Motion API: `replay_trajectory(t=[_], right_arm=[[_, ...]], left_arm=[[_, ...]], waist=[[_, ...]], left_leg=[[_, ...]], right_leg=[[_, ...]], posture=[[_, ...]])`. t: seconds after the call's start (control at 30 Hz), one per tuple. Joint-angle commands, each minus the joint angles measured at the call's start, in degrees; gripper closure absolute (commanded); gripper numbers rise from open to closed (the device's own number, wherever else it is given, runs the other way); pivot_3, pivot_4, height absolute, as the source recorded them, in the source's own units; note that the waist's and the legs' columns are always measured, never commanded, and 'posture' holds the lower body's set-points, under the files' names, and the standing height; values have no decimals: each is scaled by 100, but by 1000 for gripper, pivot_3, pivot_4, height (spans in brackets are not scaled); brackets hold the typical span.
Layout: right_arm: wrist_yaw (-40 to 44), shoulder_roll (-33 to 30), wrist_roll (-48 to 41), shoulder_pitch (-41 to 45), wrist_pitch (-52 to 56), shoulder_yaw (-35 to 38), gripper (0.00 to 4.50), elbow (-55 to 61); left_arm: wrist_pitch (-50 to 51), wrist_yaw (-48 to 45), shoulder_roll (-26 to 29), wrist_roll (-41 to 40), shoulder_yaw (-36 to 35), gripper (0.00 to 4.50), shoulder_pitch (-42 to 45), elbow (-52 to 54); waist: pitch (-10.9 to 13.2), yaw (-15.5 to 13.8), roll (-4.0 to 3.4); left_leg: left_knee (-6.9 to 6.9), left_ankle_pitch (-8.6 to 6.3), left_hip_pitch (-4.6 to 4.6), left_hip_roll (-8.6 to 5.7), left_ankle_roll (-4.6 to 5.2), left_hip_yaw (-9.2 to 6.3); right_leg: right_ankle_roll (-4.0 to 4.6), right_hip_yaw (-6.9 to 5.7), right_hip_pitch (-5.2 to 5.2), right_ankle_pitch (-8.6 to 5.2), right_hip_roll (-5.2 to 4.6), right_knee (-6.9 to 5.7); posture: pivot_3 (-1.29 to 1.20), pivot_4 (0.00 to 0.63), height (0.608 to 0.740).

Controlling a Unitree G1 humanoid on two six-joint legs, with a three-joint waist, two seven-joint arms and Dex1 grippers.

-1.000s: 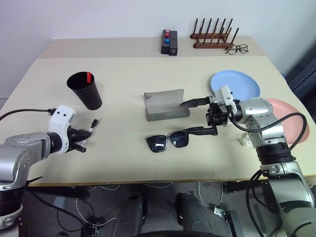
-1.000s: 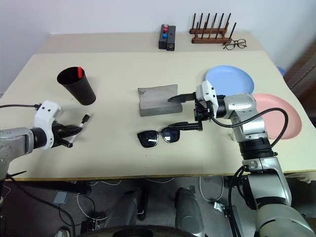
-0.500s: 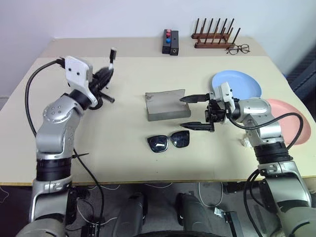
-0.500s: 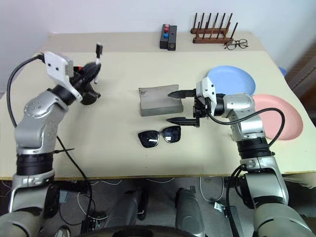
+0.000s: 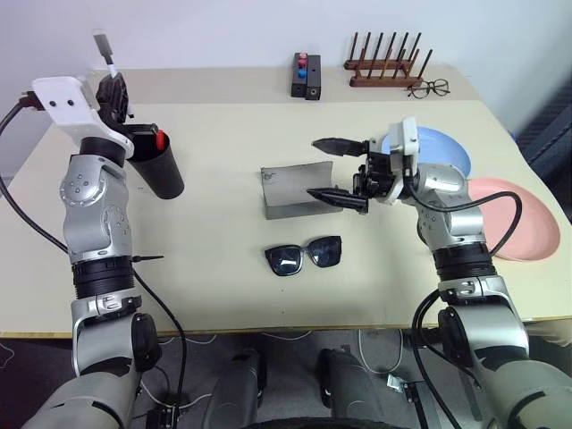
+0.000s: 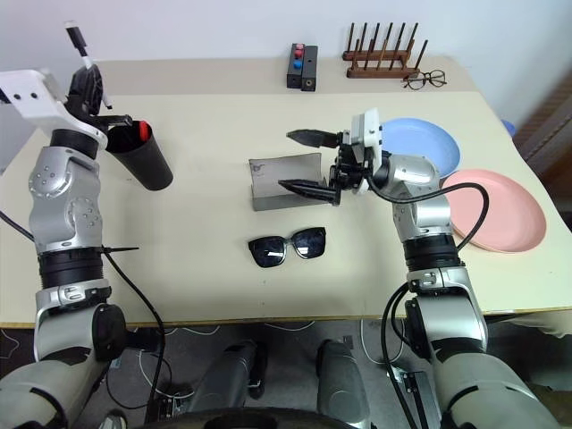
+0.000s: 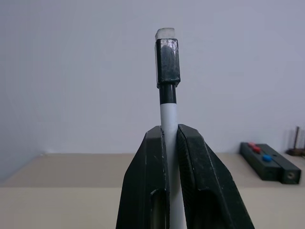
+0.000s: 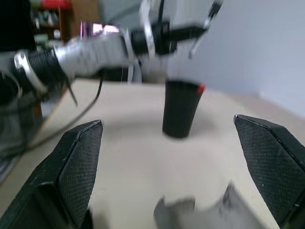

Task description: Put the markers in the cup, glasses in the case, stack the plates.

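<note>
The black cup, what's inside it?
A red marker cap pokes up over the rim of the black cup. The rest of that marker is hidden by the cup's wall, and so is the bottom.

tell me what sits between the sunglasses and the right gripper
The open grey case stands there: in the left eye view the sunglasses lie on the table nearer the robot, and the right gripper hangs open just above the case's right end.

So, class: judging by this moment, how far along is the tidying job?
Done: the red-capped marker stands in the black cup. In hand: the left tool grips the white marker above that cup. Left: the sunglasses lie outside the open grey case; the blue plate and pink plate sit unstacked.
</note>
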State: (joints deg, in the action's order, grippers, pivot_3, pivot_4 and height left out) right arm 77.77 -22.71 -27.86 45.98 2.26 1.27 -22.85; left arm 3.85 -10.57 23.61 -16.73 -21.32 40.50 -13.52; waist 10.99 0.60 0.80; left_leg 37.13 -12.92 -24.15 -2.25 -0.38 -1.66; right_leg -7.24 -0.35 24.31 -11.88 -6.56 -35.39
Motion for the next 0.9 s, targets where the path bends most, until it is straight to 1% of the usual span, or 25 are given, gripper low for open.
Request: replay_trajectory(t=[0.03,0.3,0.57,0.9], right_arm=[[26,62,-147,170,-64,182,0,18],[2,146,-161,217,-93,205,0,34],[-58,217,-214,290,-54,257,0,73],[-118,195,-264,285,20,304,0,156]], left_arm=[[-205,91,99,7,-103,4430,117,66],[-487,280,100,39,-193,4430,22,-179],[-867,284,-18,206,-36,4430,-82,-580],[-992,172,-30,267,56,4430,-209,-767]], waist=[[0,2,0],[0,11,0],[0,7,0],[0,11,0]], left_leg=[[0,0,0,0,0,0],[0,0,0,0,0,0],[0,0,0,0,0,0],[-1,0,0,0,0,0]], right_leg=[[0,0,0,0,1,0],[0,0,1,0,3,-3],[0,0,1,0,3,-3],[0,0,1,0,4,-3]], posture=[[0,150,740],[0,150,740],[0,150,740],[0,150,740]])
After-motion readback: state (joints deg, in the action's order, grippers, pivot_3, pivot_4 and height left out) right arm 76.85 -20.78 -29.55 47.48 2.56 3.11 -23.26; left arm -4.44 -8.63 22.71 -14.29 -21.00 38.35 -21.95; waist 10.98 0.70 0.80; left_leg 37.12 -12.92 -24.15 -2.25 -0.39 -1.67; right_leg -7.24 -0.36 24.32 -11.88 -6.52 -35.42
